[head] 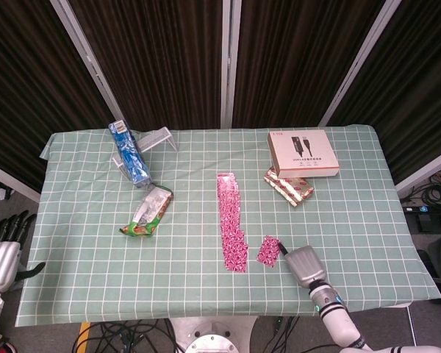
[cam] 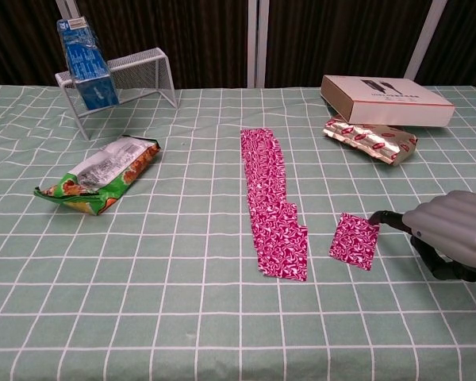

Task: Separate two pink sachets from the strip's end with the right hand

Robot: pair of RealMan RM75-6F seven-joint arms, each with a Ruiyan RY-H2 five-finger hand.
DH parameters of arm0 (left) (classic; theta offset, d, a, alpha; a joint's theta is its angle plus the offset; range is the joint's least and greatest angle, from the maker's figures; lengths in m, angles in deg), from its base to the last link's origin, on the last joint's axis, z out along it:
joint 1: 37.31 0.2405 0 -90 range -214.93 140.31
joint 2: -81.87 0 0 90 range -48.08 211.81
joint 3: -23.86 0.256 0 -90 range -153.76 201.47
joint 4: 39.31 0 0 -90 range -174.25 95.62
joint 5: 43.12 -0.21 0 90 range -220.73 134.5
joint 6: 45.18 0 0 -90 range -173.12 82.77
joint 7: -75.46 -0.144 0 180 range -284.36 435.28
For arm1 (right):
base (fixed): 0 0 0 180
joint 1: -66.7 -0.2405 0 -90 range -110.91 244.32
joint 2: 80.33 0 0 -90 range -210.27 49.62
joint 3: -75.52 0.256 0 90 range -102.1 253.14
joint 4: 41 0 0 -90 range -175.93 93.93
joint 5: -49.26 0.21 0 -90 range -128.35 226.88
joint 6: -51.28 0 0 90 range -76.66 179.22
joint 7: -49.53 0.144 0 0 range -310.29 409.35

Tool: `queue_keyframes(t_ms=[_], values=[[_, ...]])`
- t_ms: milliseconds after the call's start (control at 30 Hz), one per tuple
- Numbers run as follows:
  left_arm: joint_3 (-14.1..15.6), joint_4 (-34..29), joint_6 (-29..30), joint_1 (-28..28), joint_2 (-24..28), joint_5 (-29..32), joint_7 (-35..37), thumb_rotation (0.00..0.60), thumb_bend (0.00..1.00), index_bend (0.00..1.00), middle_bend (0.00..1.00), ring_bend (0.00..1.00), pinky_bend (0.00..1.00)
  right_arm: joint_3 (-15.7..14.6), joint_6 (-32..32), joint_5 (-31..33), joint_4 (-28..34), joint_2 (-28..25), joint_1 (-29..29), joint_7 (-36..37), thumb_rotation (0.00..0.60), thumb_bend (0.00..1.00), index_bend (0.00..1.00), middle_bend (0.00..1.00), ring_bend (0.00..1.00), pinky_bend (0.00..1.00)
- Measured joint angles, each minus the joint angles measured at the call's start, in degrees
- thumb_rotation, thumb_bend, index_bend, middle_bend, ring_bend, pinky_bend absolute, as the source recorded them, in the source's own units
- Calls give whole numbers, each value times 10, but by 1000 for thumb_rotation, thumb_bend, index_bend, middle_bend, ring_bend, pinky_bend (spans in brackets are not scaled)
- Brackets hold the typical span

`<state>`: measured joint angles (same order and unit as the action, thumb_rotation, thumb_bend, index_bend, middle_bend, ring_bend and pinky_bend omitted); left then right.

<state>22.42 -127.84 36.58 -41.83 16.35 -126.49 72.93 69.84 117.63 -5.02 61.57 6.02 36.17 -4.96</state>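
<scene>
The long pink sachet strip (head: 231, 217) (cam: 270, 198) lies lengthwise in the middle of the checked green cloth. A short pink piece (head: 268, 250) (cam: 355, 240) lies flat to the right of the strip's near end, with a clear gap between them. My right hand (head: 303, 266) (cam: 452, 230) sits just right of that piece, back upward and fingers curled under. One finger stretches toward the piece's upper right corner, and the hand holds nothing. My left hand (head: 1, 254) hangs off the table's left edge, fingers spread and empty.
A white box (head: 303, 153) (cam: 385, 91) and a gold-red packet (head: 288, 185) (cam: 370, 136) lie at the back right. A green snack bag (head: 148, 212) (cam: 99, 173) lies at the left. A blue carton (head: 128, 153) (cam: 86, 63) leans on a wire rack (cam: 135, 67).
</scene>
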Motion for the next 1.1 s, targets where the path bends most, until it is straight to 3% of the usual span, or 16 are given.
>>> queue_keyframes(t_ms=[300, 1100], values=[[-1, -5, -4, -4, 2, 2, -6, 600, 146, 20, 0, 0, 70, -13, -14, -4, 11, 9, -2, -2, 600, 1000, 135, 880, 800, 720], [1, -1, -4, -1, 4, 7, 1, 600, 147, 20, 0, 0, 71, 21, -26, 78, -44, 23, -35, -7, 600, 1000, 144, 879, 800, 720]])
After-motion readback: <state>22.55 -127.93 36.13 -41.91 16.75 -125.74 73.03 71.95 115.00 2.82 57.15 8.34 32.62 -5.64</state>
